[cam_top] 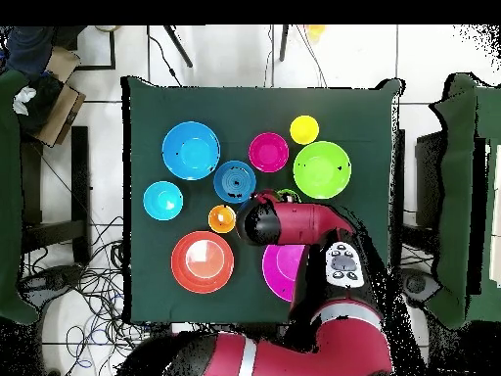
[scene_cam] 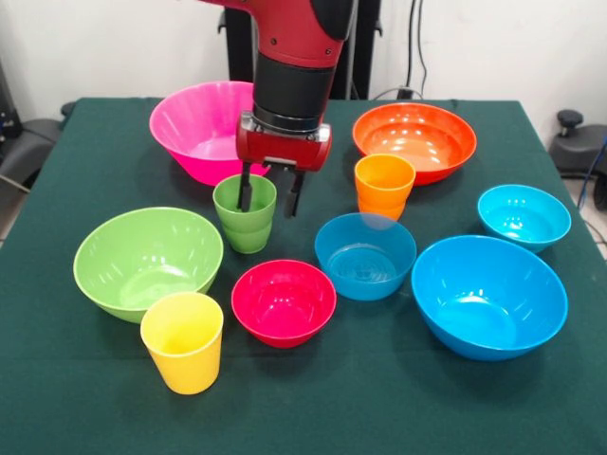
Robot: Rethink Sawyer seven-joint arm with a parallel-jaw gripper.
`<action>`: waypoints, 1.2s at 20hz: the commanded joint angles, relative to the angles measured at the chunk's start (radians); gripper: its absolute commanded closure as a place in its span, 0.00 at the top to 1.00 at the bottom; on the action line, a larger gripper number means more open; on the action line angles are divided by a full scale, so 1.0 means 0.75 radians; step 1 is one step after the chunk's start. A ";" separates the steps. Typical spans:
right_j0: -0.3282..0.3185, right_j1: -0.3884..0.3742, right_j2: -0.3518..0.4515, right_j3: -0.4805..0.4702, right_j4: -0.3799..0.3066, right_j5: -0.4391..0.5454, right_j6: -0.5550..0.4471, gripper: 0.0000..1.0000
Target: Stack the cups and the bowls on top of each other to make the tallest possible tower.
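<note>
Front camera faces the robot across the table [scene_cam: 57, 398]; overhead looks straight down on it.

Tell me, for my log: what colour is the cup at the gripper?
Green: the cup under the gripper, clearest in the front view.

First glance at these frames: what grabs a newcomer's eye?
The red and black arm comes down mid-table, its gripper open with one finger inside the small glossy green plastic cup and the other outside its rim. Around it, bright glossy plastic bowls stand unstacked on the dark green tablecloth: the large pink bowl behind the cup, the large blue bowl near the front edge.
</note>
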 commanded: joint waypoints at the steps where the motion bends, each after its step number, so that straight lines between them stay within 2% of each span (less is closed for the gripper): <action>1: 0.010 -0.045 0.086 0.020 -0.022 0.052 0.092 1.00; 24: 0.006 -0.097 0.090 0.027 -0.012 0.138 0.070 1.00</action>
